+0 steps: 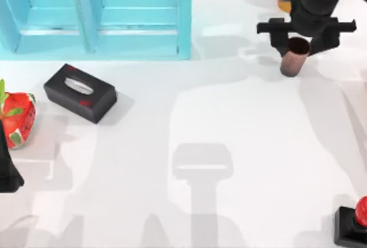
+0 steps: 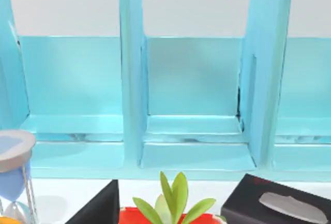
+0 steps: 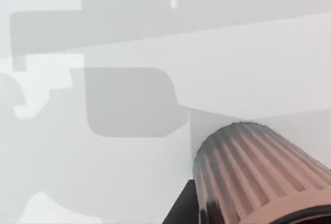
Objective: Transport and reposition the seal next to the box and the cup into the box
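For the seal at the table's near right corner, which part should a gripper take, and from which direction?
Grip the seal by its red round knob, coming straight down from above. It stands upright on its black square base, so the knob faces up with open space around it. The right gripper, now at the cup, is the nearer one.
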`<state>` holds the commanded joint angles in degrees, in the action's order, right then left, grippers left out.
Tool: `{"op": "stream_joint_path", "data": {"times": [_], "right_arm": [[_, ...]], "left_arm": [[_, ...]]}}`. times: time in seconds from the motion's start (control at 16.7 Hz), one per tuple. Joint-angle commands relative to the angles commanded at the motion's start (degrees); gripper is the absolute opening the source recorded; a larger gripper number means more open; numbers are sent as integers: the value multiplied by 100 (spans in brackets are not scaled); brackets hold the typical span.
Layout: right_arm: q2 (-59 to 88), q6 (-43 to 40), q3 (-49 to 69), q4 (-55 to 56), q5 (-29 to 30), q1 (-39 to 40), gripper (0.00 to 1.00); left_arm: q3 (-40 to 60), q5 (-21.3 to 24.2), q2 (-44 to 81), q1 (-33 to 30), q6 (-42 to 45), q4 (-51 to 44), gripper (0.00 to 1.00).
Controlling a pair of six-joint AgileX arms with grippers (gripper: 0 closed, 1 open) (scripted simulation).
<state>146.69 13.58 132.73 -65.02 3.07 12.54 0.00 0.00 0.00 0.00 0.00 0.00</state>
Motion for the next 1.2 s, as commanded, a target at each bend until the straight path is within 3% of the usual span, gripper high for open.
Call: {"op": "stream_joint_path", "data": {"times": [0.24, 0.72, 1.2], "right_arm": [[209, -277, 652, -608, -53, -287, 0], [506, -940, 3100, -2519, -181, -961, 0], [461, -1097, 3293, -2748, -215, -1134, 0]], "left_arm": [[0, 0, 0, 0, 0, 0, 100], [0, 0, 0, 0, 0, 0, 100], [0, 0, 0, 0, 0, 0, 100]]}}
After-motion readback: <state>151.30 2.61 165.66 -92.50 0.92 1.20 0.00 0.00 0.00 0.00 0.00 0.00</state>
